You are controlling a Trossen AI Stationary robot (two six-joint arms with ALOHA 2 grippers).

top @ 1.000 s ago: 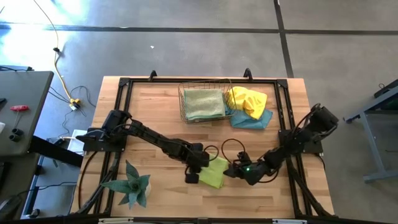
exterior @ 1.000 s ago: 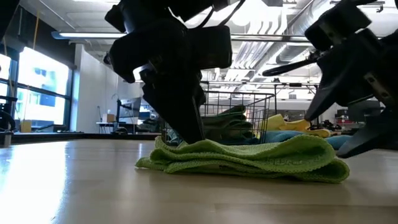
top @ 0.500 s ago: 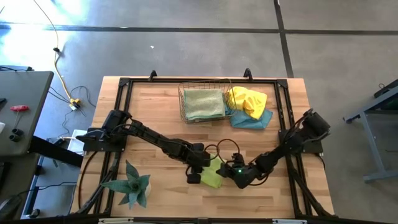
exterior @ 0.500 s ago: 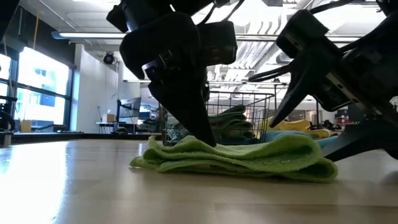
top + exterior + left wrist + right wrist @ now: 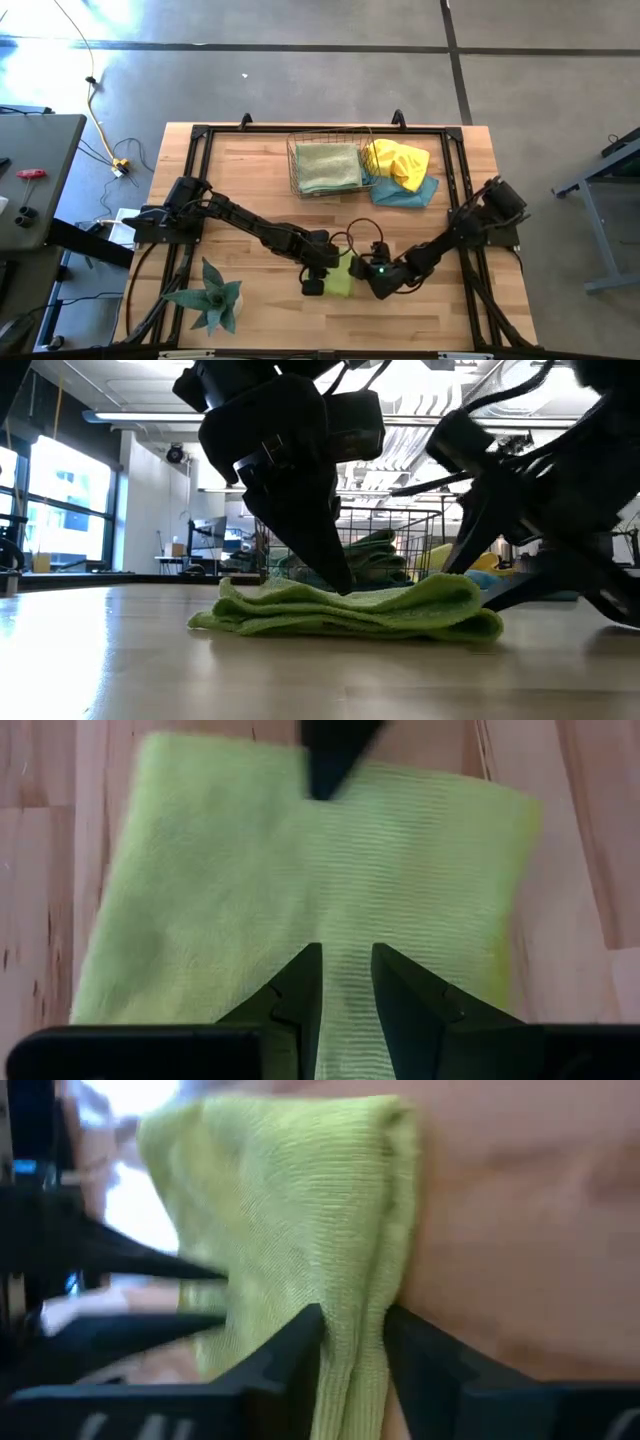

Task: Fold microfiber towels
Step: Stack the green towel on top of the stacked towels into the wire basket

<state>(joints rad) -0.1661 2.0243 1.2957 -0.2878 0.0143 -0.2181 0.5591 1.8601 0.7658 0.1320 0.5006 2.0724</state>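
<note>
Item: lime green towel (image 5: 341, 275), part-folded, near the worktop's front edge. We found the left gripper (image 5: 345, 982) hovering over its middle and the right gripper (image 5: 352, 1342) closing on its folded edge. Step: folding. Next, we judged, calls for carrying that edge across.

Left end effector (image 5: 318, 272) lowered, fingers nearly together, right end effector (image 5: 362, 272) close opposite, fingers narrowly parted

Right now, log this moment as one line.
left gripper: hovering over lime green towel | right gripper: closing on its folded edge | wire basket: holds folded towel
</note>
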